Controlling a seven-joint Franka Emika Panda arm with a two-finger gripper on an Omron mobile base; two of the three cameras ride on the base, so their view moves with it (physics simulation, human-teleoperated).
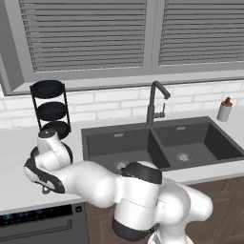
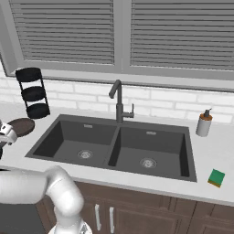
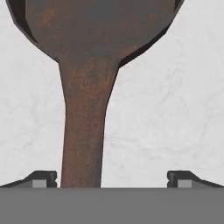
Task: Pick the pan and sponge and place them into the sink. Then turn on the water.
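Left of the sink, on the worktop, the pan is lying while the hand is hovering spread wide around its handle, and the sponge is sitting far right.

The arm reaches low to its left, hand pointing down, fingers spread wide apart.

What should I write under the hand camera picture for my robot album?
The open gripper hovers over the pan's long brown handle, which lies nearer one fingertip, above the pale counter.
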